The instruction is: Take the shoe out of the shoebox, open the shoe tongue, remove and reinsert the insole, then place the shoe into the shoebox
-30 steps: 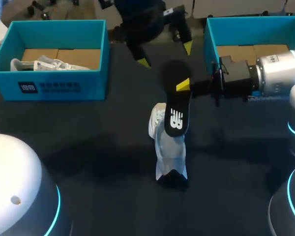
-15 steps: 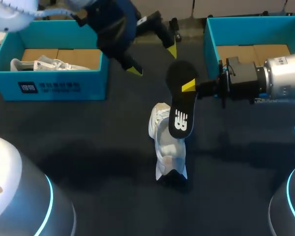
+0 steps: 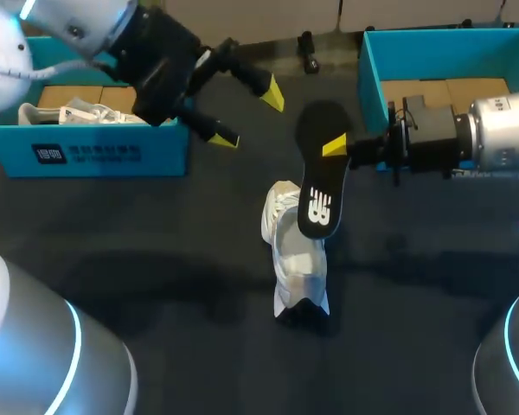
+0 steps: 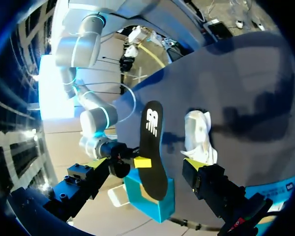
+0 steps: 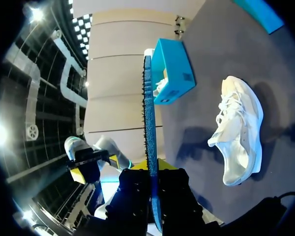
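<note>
A white shoe stands upright on the dark table, mid-table. Above it hangs the black insole, its heel end down over the shoe. My right gripper is shut on the insole's upper part, coming in from the right. In the right wrist view the insole stands edge-on between the fingers, with the shoe beyond. My left gripper hovers open and empty by the left shoebox. From the left wrist, insole and shoe lie ahead.
The left blue shoebox holds another white shoe on brown card. A second blue shoebox stands at the back right, behind my right arm. Open dark tabletop lies in front of the shoe.
My left arm has drawn back to the left, away from the insole, toward the left shoebox, staying open. The right gripper with the insole has shifted slightly right.
</note>
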{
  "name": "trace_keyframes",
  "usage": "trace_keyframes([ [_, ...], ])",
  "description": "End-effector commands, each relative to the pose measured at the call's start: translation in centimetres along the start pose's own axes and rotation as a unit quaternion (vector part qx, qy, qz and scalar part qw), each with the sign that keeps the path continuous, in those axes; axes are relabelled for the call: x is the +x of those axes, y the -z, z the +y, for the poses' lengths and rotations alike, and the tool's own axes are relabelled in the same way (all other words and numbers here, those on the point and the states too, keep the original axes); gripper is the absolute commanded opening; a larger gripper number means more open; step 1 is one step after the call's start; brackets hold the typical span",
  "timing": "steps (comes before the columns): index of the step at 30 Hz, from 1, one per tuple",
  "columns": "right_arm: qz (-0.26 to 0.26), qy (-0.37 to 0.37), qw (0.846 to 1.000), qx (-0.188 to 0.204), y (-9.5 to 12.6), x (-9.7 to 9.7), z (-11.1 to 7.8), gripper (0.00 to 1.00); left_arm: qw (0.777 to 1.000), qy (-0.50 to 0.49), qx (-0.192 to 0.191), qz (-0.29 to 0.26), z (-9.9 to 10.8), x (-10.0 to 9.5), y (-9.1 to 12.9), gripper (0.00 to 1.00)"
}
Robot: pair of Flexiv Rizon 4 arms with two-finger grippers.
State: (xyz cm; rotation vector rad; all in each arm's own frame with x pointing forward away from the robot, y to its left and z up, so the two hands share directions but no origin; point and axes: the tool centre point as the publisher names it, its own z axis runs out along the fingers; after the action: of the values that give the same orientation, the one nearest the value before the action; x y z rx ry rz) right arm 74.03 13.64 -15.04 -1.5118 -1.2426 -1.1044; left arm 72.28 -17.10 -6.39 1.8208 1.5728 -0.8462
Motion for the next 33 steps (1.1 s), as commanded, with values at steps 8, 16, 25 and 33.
trace_keyframes([
  [8, -0.010, -0.008, 1.000, -0.008, 0.2, 0.5, 0.1, 0.00, 0.971, 0.012, -0.014, -0.238, -0.6, 2.5, 1.1, 1.00],
  [16, -0.025, -0.019, 0.999, -0.001, 0.5, 1.0, 0.3, 0.00, 0.971, 0.012, -0.014, -0.238, -0.6, 2.5, 1.1, 1.00],
  [25, -0.015, -0.025, 1.000, 0.000, 0.1, 2.2, 0.9, 0.00, 0.963, 0.029, -0.040, -0.263, 0.4, 3.3, 0.5, 1.00],
  [33, -0.019, -0.025, 0.999, 0.005, -0.9, 3.4, 0.7, 0.00, 0.959, 0.040, -0.058, -0.276, 1.8, 4.2, 0.1, 1.00],
])
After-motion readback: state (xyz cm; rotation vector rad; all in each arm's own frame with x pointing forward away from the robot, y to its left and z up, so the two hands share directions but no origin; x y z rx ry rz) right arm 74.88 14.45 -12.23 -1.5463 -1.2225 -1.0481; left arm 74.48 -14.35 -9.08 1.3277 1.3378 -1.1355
